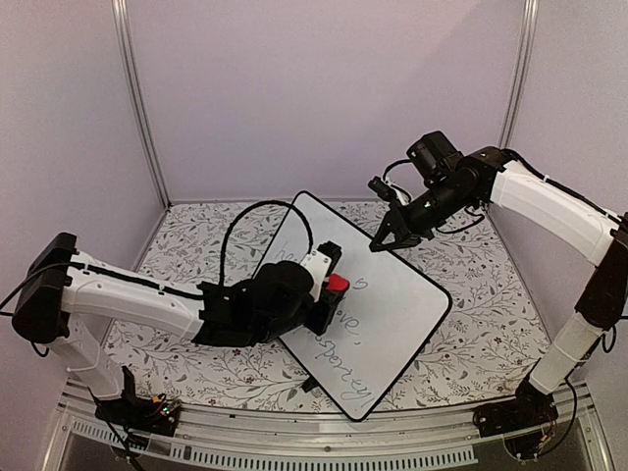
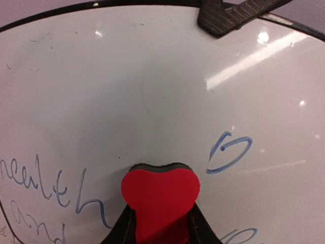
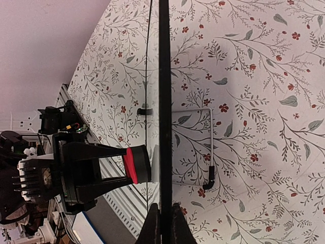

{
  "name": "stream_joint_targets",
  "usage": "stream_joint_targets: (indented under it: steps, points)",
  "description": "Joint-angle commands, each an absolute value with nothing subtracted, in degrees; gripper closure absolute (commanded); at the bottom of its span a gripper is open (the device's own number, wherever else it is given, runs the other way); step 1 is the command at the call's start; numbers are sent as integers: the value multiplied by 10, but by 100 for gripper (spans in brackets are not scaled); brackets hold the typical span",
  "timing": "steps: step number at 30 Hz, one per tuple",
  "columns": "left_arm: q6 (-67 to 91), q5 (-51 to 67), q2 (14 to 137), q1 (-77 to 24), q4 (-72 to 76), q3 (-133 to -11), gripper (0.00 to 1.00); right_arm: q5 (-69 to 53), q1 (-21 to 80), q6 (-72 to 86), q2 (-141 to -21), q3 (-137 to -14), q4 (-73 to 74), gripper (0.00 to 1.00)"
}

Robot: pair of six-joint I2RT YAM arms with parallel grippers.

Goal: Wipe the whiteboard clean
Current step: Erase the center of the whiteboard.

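Observation:
The whiteboard (image 1: pixel 397 319) lies tilted across the middle of the table, with cursive handwriting (image 1: pixel 345 368) on its near half. My left gripper (image 1: pixel 330 287) is shut on a red heart-shaped eraser (image 1: pixel 338 283) whose black felt rests against the board. In the left wrist view the eraser (image 2: pixel 160 190) sits between the fingers, with blue writing (image 2: pixel 51 190) to its left and a loop mark (image 2: pixel 228 152) to its right. My right gripper (image 1: pixel 379 243) is shut on the whiteboard's far rim (image 3: pixel 164 76), which runs edge-on between its fingers (image 3: pixel 152 226).
A floral cloth (image 1: pixel 491 294) covers the table. A wire stand (image 3: pixel 209 147) shows behind the board in the right wrist view. A black cable (image 1: pixel 257 211) loops above the left arm. Pale walls and metal posts (image 1: pixel 137 98) close in the back and sides.

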State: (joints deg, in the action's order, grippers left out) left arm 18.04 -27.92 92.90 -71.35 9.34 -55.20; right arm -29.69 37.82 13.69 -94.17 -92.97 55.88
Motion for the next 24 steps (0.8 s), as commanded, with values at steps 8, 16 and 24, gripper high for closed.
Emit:
stream_joint_targets:
  steps: [8,16,24]
  points:
    - [151,-237,940,-735,109,-560,100,-323,383,132,-933,-940,530,100]
    - [138,-254,963,-736,92,-606,100,-323,383,132,-932,-940,531,100]
    - [125,-274,965,-724,80,-628,100,-323,383,133,-928,-939,530,100]
